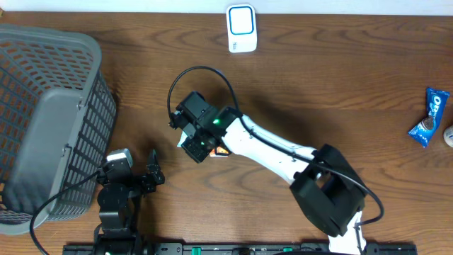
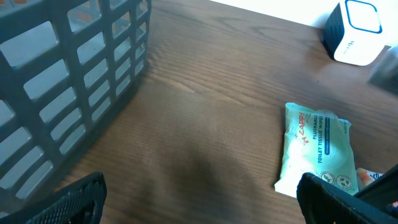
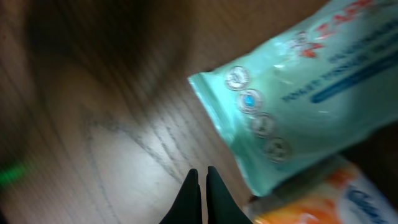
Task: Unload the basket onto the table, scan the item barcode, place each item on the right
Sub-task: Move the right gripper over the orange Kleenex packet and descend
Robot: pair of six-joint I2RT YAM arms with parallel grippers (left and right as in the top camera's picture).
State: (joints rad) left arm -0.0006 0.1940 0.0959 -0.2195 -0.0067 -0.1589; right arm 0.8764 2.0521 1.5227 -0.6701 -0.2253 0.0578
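Observation:
The item, a mint-green pack of toilet wipes [image 3: 298, 93], lies flat on the wooden table, printed side up; no barcode shows on it. My right gripper [image 3: 200, 171] is shut just beside the pack's corner, with nothing between its fingers. A white and blue scanner [image 1: 241, 28] stands at the table's far edge. The left wrist view shows the same pack [image 2: 317, 149] ahead on the right and the scanner [image 2: 354, 31] beyond it. My left gripper [image 2: 199, 208] is open and empty, raised above the table near the front edge.
A grey plastic basket [image 1: 49, 120] fills the left side of the table. An orange packet [image 3: 323, 199] lies against the wipes pack. A blue biscuit packet [image 1: 430, 117] lies at the far right.

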